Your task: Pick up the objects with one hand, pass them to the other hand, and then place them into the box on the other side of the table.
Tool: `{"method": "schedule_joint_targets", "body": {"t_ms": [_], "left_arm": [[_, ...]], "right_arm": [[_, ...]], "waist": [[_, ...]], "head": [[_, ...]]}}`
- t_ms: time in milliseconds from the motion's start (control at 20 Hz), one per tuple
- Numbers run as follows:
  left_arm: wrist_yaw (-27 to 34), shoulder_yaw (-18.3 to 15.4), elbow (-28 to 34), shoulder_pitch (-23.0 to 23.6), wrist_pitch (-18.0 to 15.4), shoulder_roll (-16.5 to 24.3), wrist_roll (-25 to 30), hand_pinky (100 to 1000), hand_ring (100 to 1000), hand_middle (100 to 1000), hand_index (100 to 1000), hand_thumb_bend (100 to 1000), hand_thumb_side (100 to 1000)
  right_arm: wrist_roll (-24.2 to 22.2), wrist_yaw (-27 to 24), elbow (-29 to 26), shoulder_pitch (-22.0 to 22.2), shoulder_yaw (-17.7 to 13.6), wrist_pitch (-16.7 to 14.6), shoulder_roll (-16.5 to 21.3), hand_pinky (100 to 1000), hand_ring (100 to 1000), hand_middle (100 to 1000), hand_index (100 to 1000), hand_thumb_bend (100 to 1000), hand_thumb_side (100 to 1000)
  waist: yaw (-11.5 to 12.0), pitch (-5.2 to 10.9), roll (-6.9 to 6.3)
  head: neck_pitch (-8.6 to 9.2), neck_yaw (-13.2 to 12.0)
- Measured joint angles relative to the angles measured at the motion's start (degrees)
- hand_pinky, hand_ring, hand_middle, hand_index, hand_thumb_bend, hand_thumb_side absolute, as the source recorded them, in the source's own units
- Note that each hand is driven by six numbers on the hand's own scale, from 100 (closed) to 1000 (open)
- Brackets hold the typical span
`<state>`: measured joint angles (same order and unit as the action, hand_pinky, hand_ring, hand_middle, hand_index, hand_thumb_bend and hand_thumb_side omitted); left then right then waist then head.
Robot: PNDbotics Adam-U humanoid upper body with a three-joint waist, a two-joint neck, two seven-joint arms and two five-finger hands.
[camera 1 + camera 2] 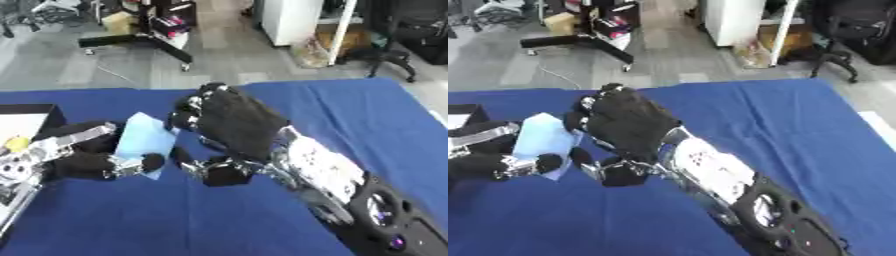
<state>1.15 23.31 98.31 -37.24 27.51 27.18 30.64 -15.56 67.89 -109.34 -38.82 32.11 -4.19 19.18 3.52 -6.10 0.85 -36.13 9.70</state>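
Observation:
A pale blue thick block (144, 141) is held over the blue table (350, 115) at the left. My left hand (87, 162) comes in from the left with its fingers and thumb curled round the block. My right hand (232, 125) reaches across from the lower right; its fingertips (182, 119) are at the block's right edge and its thumb (206, 172) sticks out below. Whether the right hand touches the block I cannot tell. A box (31, 117) with a dark rim stands at the far left edge of the table.
Something small and yellow (17, 144) lies at the left edge inside the box. The right half of the blue table is bare cloth. Beyond the table are grey floor, a black stand (140, 42) and a black chair (389, 57).

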Motion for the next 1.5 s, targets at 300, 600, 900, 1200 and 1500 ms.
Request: {"method": "schedule_joint_targets", "body": {"t_ms": [300, 600, 900, 1200, 1500], "left_arm": [[2.84, 0.00, -0.76, 0.00, 3.24, -0.65, -10.09, 506, 457, 303, 503, 100, 314], [6.78, -1.43, -1.24, 0.17, 4.97, -1.13, -21.25, 484, 423, 264, 467, 100, 310], [9.18, -6.18, -1.36, 2.56, 3.34, -0.94, -30.00, 498, 435, 272, 476, 100, 300], [6.39, -13.14, -3.26, 6.27, 1.22, 1.81, -37.93, 511, 451, 281, 490, 100, 267], [-3.85, -18.60, -10.26, 8.77, 0.83, 5.05, -44.05, 545, 484, 320, 532, 100, 212]], "right_arm": [[-1.48, 0.25, -0.48, -0.10, -0.30, -2.09, 0.26, 633, 496, 514, 602, 100, 444], [-4.25, -1.12, -3.11, -0.14, 0.44, -6.00, 0.42, 671, 528, 553, 679, 100, 514], [-3.08, -3.22, -4.06, 0.00, -0.51, -8.07, 0.80, 673, 529, 562, 713, 147, 565], [1.87, -3.63, -4.07, 1.85, -2.91, -7.34, 2.60, 666, 533, 567, 722, 192, 589], [6.01, -3.41, -4.09, 3.93, -4.89, -5.40, 4.20, 658, 530, 567, 725, 234, 590]], "waist": [[-0.01, 0.01, 0.15], [0.00, 0.05, 0.51], [-0.02, 0.37, 0.64], [-0.40, 0.68, 0.23], [-0.96, 0.76, -0.16]], "head": [[0.04, 0.00], [0.27, -0.06], [0.41, -2.99], [-0.05, -10.87], [-0.29, -19.70]]}}
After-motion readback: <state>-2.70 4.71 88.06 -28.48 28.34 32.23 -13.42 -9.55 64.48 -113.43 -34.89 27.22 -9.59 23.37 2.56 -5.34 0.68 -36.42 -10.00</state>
